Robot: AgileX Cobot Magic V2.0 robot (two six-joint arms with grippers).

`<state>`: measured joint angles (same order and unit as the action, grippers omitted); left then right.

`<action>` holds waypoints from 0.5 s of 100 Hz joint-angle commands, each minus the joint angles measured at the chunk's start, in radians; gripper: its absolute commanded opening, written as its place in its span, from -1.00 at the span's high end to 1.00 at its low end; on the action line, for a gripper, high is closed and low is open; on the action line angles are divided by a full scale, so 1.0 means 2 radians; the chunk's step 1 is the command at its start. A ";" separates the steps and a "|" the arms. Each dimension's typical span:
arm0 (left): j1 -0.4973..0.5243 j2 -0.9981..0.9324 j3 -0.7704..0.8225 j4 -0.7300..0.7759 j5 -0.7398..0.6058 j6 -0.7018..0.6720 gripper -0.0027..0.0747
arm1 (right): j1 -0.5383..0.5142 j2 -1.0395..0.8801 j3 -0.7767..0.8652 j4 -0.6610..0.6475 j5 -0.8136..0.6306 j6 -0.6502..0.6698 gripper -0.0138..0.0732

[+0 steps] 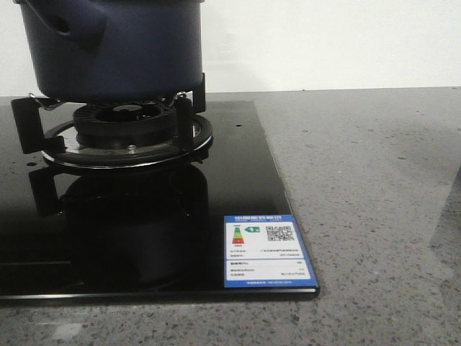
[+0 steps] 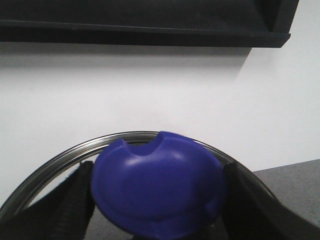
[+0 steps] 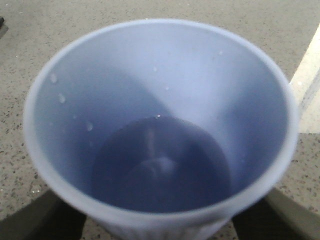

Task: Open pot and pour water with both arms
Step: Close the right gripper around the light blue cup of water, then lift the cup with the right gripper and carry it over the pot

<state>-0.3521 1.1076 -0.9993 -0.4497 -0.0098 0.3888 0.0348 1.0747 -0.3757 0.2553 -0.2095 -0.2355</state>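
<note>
The dark navy-blue pot (image 1: 115, 47) sits on the gas burner (image 1: 126, 133) at the upper left of the front view, its stubby side handle (image 1: 68, 21) pointing toward the camera; its top is cut off. No gripper shows in the front view. In the left wrist view my left gripper (image 2: 157, 200) is shut on the blue knob (image 2: 157, 185) of a steel-rimmed glass lid (image 2: 55, 162), held up in front of a white wall. In the right wrist view my right gripper (image 3: 157, 222) is shut on a pale blue ribbed cup (image 3: 75, 115) with water (image 3: 160, 170) in its bottom, above the speckled counter.
A black glass hob (image 1: 238, 187) with a blue-and-white energy label (image 1: 265, 251) covers the left of the grey speckled counter (image 1: 374, 180). A dark shelf (image 2: 150, 25) hangs on the wall above the lid. A pale strip (image 3: 310, 75) lies on the counter beside the cup.
</note>
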 commanded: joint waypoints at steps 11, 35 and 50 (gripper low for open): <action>0.001 -0.015 -0.019 0.001 -0.057 0.000 0.06 | 0.000 -0.025 -0.059 -0.009 0.014 0.000 -0.05; 0.001 -0.015 -0.019 0.008 -0.068 0.000 0.06 | 0.022 -0.028 -0.190 -0.013 0.169 -0.016 -0.05; 0.001 -0.015 -0.019 0.011 -0.068 0.000 0.06 | 0.067 -0.019 -0.259 -0.015 0.220 -0.052 -0.05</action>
<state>-0.3521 1.1076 -0.9993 -0.4333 -0.0324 0.3888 0.1245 1.0410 -0.7889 0.2339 0.2562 -0.2884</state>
